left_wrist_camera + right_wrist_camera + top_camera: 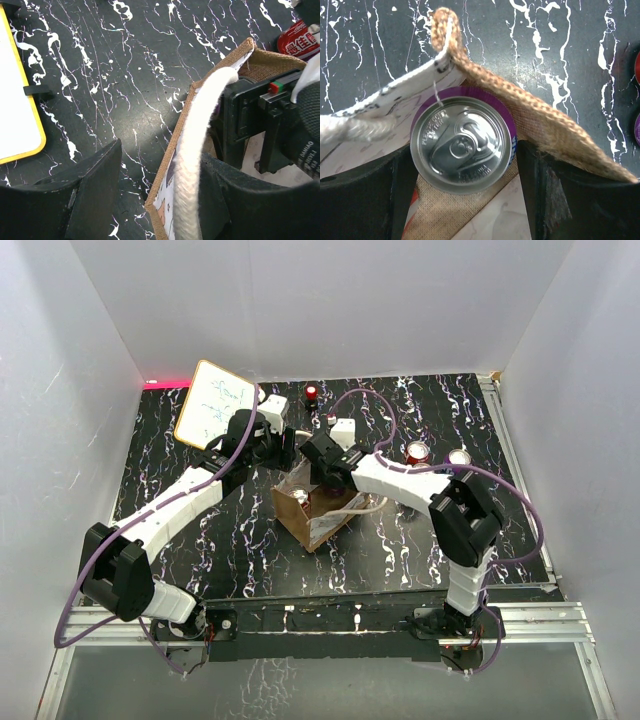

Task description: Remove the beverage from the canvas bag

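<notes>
The canvas bag (pixel 322 517) stands open at the table's middle, tan with a pale printed side and cream handles. A purple beverage can (pixel 461 144) with a silver top stands upright in a corner of the bag (pixel 540 130). My right gripper (pixel 465 156) reaches down into the bag, its fingers (pixel 540 200) open on both sides of the can. It also shows in the top view (pixel 322 472). My left gripper (pixel 161 155) is open and straddles the bag's wall (pixel 167 175) and a cream handle (pixel 195 150). It sits at the bag's far left edge (pixel 285 455).
A whiteboard with a yellow frame (pixel 214 403) leans at the back left. Several cans (pixel 417 452) (pixel 459 457) stand right of the bag. A small dark object with a red top (pixel 311 393) stands at the back. White walls enclose the table.
</notes>
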